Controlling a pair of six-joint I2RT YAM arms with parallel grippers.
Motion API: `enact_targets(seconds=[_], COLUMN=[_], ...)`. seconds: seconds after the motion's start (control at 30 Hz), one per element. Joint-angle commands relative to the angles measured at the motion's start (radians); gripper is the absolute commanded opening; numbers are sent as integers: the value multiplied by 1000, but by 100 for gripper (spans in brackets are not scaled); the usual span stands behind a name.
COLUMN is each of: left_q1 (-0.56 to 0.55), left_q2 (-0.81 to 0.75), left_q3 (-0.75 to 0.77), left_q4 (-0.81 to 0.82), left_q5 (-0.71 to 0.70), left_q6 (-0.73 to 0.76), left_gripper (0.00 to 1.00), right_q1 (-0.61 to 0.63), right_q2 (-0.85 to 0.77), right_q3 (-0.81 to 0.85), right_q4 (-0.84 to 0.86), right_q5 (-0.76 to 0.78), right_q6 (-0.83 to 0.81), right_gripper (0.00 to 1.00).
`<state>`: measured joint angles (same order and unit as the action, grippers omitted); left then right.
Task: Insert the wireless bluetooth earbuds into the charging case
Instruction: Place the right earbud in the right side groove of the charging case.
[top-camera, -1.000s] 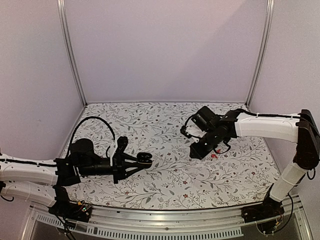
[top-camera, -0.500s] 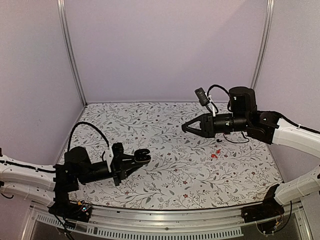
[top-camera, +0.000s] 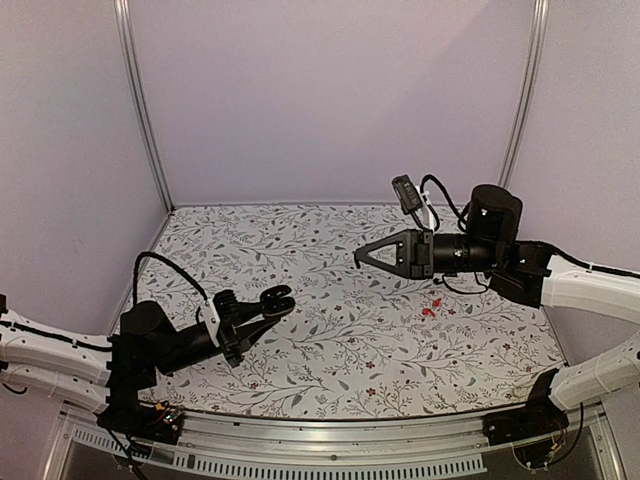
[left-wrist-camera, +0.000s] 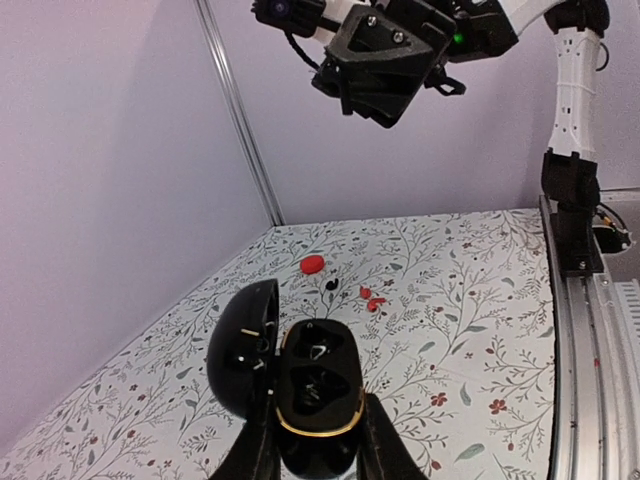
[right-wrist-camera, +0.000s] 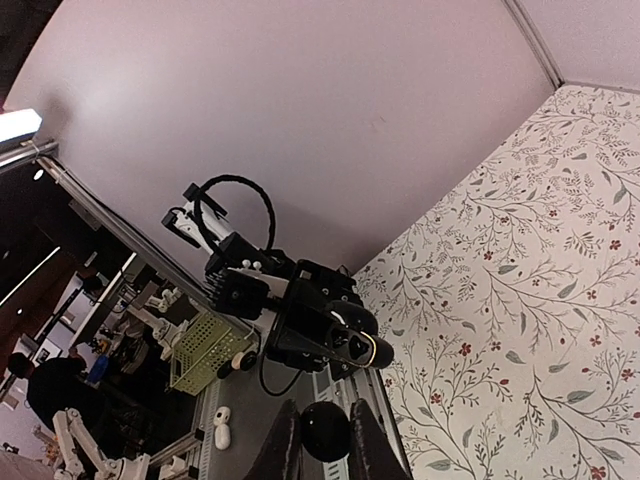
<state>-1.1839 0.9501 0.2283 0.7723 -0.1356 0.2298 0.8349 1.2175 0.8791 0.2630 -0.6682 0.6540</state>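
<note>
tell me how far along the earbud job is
Done: the charging case is open, clamped in the left claw. In hand: the right claw pinches a small black round piece, likely an earbud, up in the air. Left: the case's wells look empty, and red earbuds lie on the table.
</note>
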Motion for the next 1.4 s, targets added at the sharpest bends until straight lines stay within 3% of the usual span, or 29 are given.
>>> enact_targets(seconds=[0.0, 0.33, 0.87, 1.37], left_q1=[-28, -38, -79, -89], left_q2=[-2, 4, -8, 33], left_q3=[-10, -12, -19, -15], left_q4=[74, 112, 131, 181], left_q5=[-29, -18, -5, 10], left_q6=[58, 70, 159, 138], left_gripper=[0, 0, 0, 0], right_q1=[47, 115, 192, 223], right_q2=[19, 77, 148, 237], right_q3=[-12, -9, 18, 44], right_q4=[131, 264, 307, 416], right_q5=[-22, -25, -45, -44], right_q6=[54, 100, 79, 117], right_gripper=[12, 12, 12, 12])
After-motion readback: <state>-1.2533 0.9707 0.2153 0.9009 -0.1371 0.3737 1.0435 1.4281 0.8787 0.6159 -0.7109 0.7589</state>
